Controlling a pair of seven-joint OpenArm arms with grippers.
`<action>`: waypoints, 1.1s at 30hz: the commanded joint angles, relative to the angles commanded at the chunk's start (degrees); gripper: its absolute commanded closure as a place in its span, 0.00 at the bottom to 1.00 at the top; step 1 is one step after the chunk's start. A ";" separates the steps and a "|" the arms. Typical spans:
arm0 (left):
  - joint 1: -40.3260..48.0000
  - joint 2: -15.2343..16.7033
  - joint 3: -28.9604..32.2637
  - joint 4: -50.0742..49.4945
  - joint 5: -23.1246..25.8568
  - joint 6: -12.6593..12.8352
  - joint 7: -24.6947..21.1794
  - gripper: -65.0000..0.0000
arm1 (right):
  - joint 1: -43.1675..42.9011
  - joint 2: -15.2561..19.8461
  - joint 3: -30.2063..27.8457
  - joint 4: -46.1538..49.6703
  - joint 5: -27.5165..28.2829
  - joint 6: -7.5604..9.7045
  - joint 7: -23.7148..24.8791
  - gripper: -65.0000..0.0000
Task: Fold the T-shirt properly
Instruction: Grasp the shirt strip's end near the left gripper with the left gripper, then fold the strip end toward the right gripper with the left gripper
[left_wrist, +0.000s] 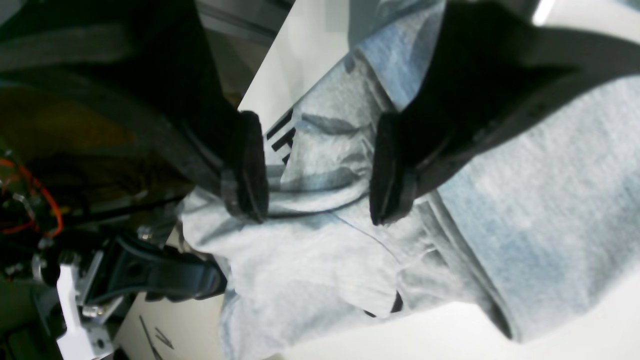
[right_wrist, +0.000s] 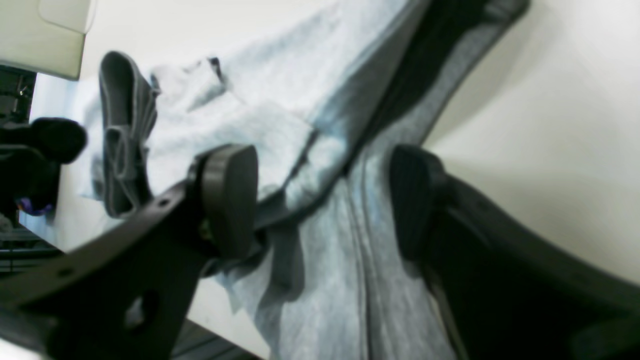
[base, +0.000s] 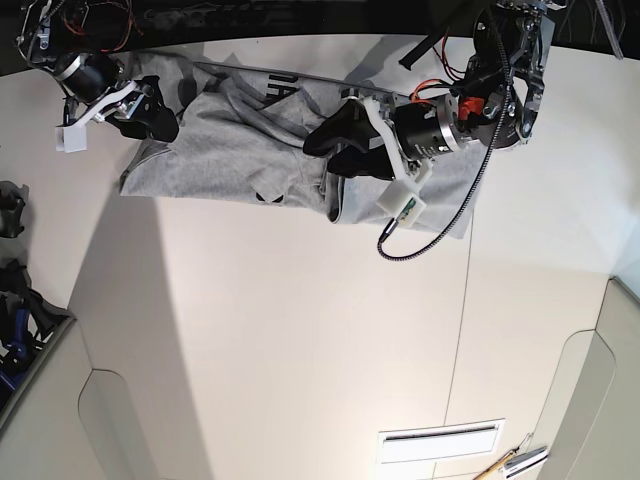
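The light grey T-shirt (base: 230, 150) lies crumpled along the far edge of the white table (base: 300, 330), with black lettering (base: 283, 82) showing near its top. My left gripper (base: 335, 148) is open over the shirt's middle. In the left wrist view the gripper (left_wrist: 317, 212) has its jaws apart above a bunched fold of the shirt (left_wrist: 320, 165), next to some lettering (left_wrist: 280, 135). My right gripper (base: 155, 115) is open at the shirt's left end. In the right wrist view the gripper (right_wrist: 320, 190) straddles a hem ridge of the shirt (right_wrist: 350, 225) without closing on it.
A white box on a black cable (base: 405, 205) hangs from the left arm over the shirt's right part. Dark objects (base: 12, 215) sit at the table's left edge. A vent slot (base: 440, 440) and tools (base: 515, 462) lie at the front right. The table's far edge runs just behind the shirt.
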 joint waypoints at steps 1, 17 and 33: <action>0.00 0.00 -0.02 0.52 0.00 0.00 -0.02 0.45 | 0.00 0.00 -0.02 0.00 0.02 0.00 0.00 0.37; 0.00 0.00 -0.02 1.75 0.00 0.00 0.02 0.45 | 0.00 -0.02 -7.21 0.00 -4.72 -0.17 3.26 0.37; 0.00 0.00 -7.45 5.75 -0.07 0.00 0.00 0.45 | 0.02 0.02 -7.74 0.02 -7.52 -0.94 6.71 1.00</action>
